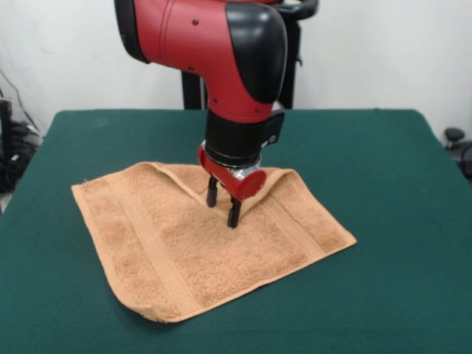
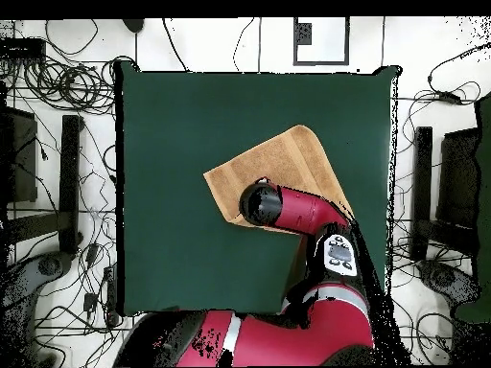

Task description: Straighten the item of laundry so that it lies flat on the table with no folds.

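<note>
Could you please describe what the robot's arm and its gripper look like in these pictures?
The arm has a glossy red shell with a rounded black cap at the joint and a black cylindrical wrist. Below that sits a red ring and a silver collar. The gripper has two thin black fingers. From overhead, a small grey panel with dark buttons shows on the arm.

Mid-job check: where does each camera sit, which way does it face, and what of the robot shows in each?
Front view: across the table, facing the robot; shows the red and black arm and its open gripper over the tan-orange terry-cloth towel.
Overhead view: above, looking straight down; shows the arm reaching from the bottom edge, hiding the gripper.
Both share the towel and the dark green felt-covered table.
</note>
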Controlling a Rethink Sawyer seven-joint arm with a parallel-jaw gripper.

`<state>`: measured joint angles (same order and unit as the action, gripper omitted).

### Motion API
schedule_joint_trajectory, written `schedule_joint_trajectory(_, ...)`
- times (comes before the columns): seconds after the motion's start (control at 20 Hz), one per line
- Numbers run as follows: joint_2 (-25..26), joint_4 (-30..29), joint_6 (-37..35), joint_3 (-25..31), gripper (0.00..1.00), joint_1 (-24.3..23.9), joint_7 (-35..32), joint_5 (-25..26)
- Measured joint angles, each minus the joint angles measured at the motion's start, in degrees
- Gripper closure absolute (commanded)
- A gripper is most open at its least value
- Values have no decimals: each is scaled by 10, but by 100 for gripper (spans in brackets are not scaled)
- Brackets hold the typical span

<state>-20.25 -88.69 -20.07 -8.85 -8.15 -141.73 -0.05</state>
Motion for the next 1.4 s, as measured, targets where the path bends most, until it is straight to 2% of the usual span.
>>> schedule_joint_trajectory(1.4,1,-2,9,-14,0,19,0,0)
